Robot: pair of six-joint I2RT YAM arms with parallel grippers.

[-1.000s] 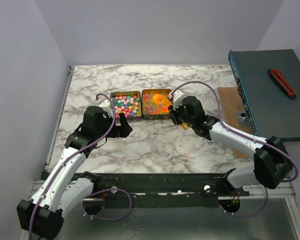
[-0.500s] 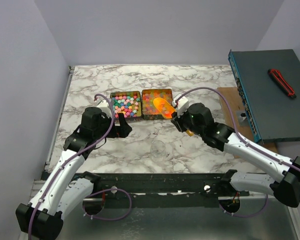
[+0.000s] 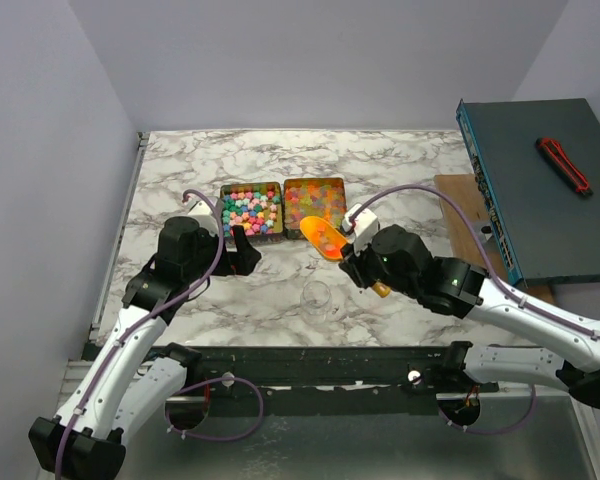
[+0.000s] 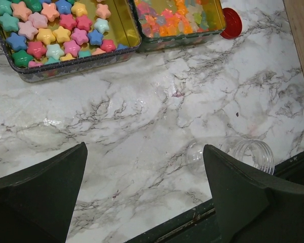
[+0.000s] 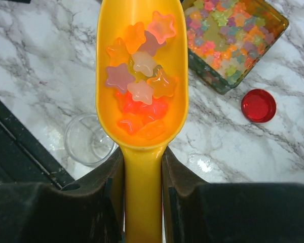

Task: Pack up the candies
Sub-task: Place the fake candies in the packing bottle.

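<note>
Just beyond right hand (image 5: 142,172), candies (image 5: 140,83) in scoop (image 5: 103,61)

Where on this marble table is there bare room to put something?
Bare marble: the strip behind the pastel tin and jelly tin to the far edge. Crowded: in front of them, with left hand, right hand, loaded scoop and clear jar.

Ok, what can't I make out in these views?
Top view: the red cap is unseen, probably behind the right gripper; the clear jar is faint.
Left wrist: the pastel-candy tin is cut by the top edge.
Right wrist: the scoop handle's end is cut by the bottom edge.
</note>
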